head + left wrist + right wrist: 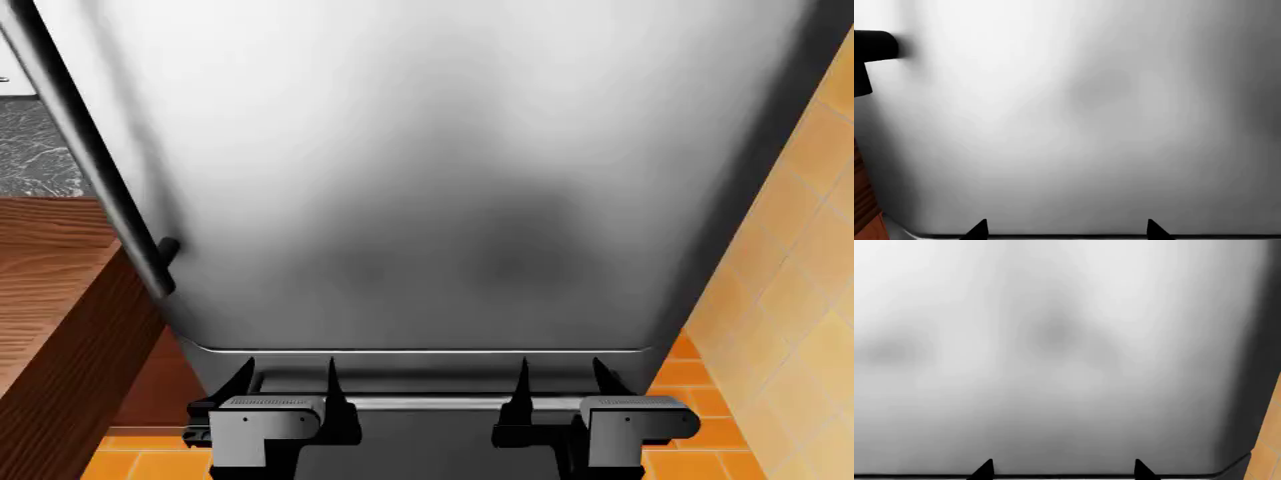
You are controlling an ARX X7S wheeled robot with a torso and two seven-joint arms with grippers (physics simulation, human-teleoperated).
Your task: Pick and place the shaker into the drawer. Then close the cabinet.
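Looks like a home kitchen. Filling the head view, a tall brushed-steel refrigerator door (441, 190) with a long dark handle (94, 160) down its left edge, beside a reddish-brown wooden counter (60, 290) and a patch of dark speckled stone worktop (40, 150). Underfoot orange floor tiles (694, 400), and to the right a wall of pale orange tiles (801, 260).

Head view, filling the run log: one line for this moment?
facing: steel door | left gripper: open, empty | right gripper: open, empty | shaker, drawer: unseen
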